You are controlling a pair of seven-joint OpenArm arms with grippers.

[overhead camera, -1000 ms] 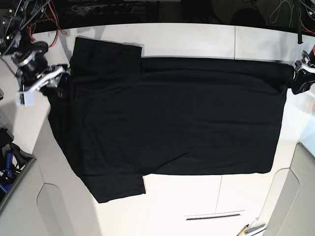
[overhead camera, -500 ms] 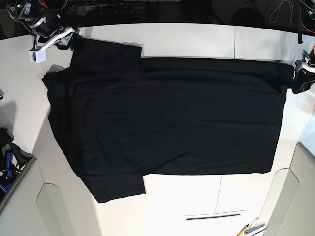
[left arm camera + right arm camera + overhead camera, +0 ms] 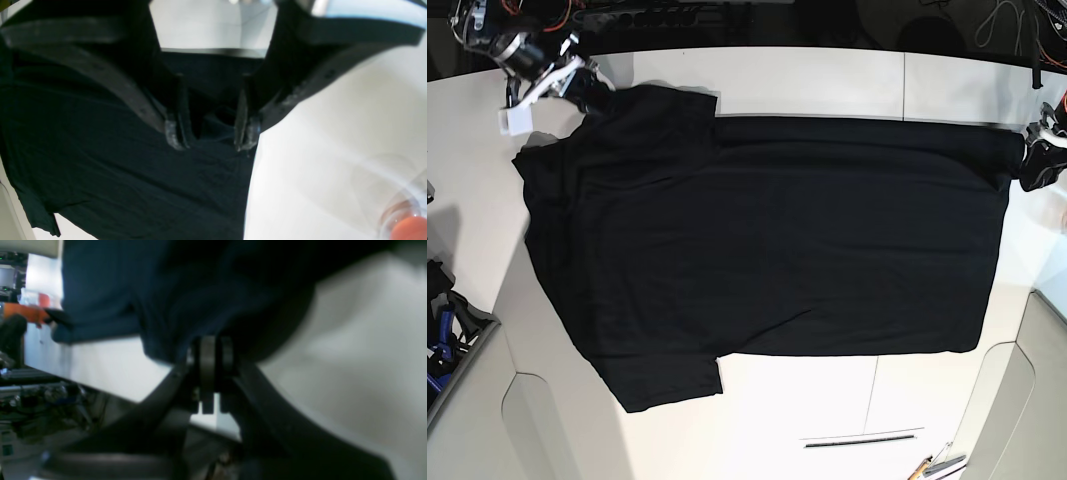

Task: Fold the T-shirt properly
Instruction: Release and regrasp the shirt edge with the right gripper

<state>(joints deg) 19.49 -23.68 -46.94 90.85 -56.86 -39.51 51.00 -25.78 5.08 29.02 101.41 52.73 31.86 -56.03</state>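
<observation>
i'm working in a robotics lab: loose cables [image 3: 522, 12] and electronics racks [image 3: 20, 400] behind my right gripper [image 3: 577, 90].

Black T-shirt [image 3: 767, 240] spread flat on white table [image 3: 807, 80].

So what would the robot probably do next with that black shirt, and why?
Probably lift the sleeve corner and carry it inward over the shirt body. The right gripper looks shut on the T-shirt at its far sleeve edge, so the cloth seems pinched and ready to move. The left gripper stands open over the hem corner, gripping nothing, and the shirt lies spread flat on the table.
</observation>
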